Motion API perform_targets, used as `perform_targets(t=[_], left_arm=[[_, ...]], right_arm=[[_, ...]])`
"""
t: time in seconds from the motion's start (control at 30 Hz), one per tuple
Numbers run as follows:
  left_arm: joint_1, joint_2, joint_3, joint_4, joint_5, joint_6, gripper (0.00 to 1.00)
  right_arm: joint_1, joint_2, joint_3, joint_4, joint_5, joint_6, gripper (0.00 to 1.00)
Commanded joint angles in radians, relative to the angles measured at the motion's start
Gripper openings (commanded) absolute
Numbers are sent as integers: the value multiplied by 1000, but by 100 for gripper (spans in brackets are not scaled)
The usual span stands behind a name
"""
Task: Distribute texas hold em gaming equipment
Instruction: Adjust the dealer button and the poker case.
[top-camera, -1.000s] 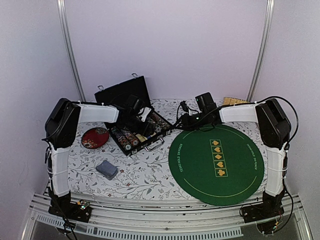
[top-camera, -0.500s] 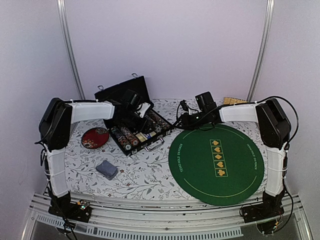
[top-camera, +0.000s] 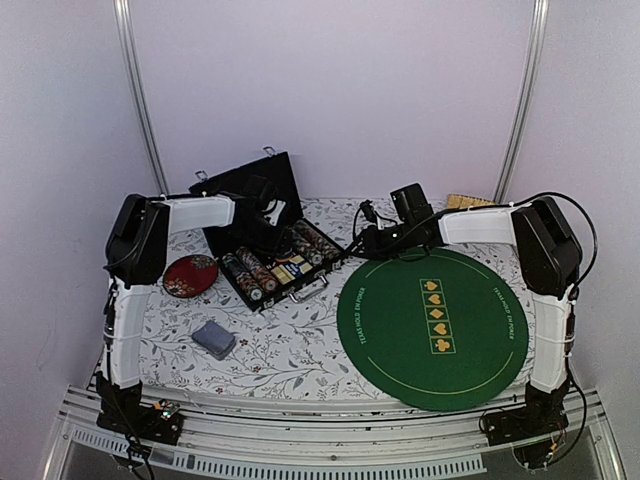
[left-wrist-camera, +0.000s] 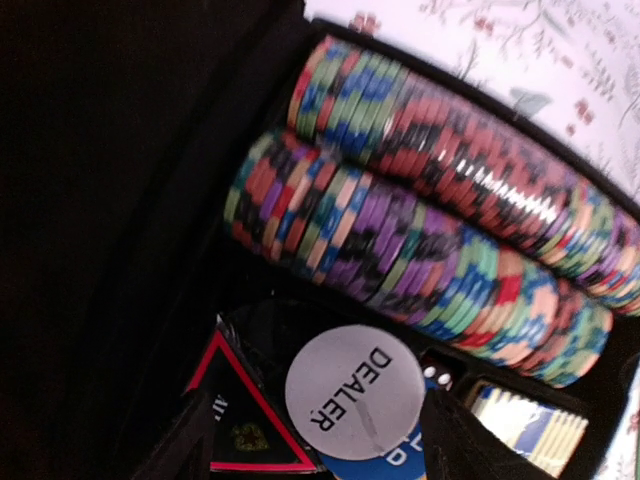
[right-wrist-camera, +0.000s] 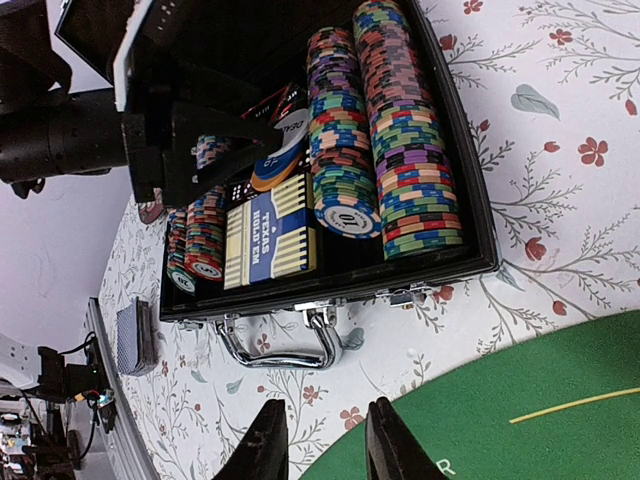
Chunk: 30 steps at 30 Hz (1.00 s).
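You are near the start of this job: almost nothing is out of the black case (top-camera: 268, 262). The poker chips (right-wrist-camera: 395, 150) lie in packed rows inside it, 2 long rows on the right side and 2 equally long ones on the left, with none lifted out as far as the views show. The white DEALER button (left-wrist-camera: 355, 392) sits in the middle compartment on top of a blue button (left-wrist-camera: 400, 452), beside a blue-and-cream card box (right-wrist-camera: 268, 238). Only 1 deck of cards (top-camera: 213, 338), grey-blue side up, lies outside the case on the flowered tablecloth (top-camera: 290, 345), in front of the red dish (top-camera: 190, 275). The green mat (top-camera: 432, 318) carries no chip, card or button.

Your left gripper (left-wrist-camera: 322, 430) is down inside the case with its fingers apart, 1 on each side of the DEALER button and holding nothing. That disc looks like the first piece to come out. Your right gripper (right-wrist-camera: 325, 450) hovers over the tablecloth between the case handle and the mat's edge, fingers a little apart with nothing between them.

What is left is nearly everything: the buttons, the chips and the cards all need to reach their places.
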Motion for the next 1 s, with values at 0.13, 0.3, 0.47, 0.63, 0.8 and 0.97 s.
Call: perform_targets(t=[0.13, 0.3, 0.47, 0.63, 0.8, 0.97], left_arm=[[6, 33, 30, -15, 150, 33, 77], [6, 61, 48, -5, 170, 30, 74], [6, 90, 63, -22, 167, 32, 72], [4, 97, 53, -28, 208, 38, 72], [-10, 57, -9, -17, 226, 44, 63], [-28, 9, -73, -5, 246, 56, 61]], right_arm=[[0, -25, 16, -23, 8, -18, 29], [0, -27, 16, -31, 12, -22, 29], [0, -28, 14, -35, 16, -26, 29], [1, -22, 13, -35, 15, -23, 29], [0, -21, 13, -33, 13, -20, 29], [0, -20, 16, -32, 13, -21, 29]])
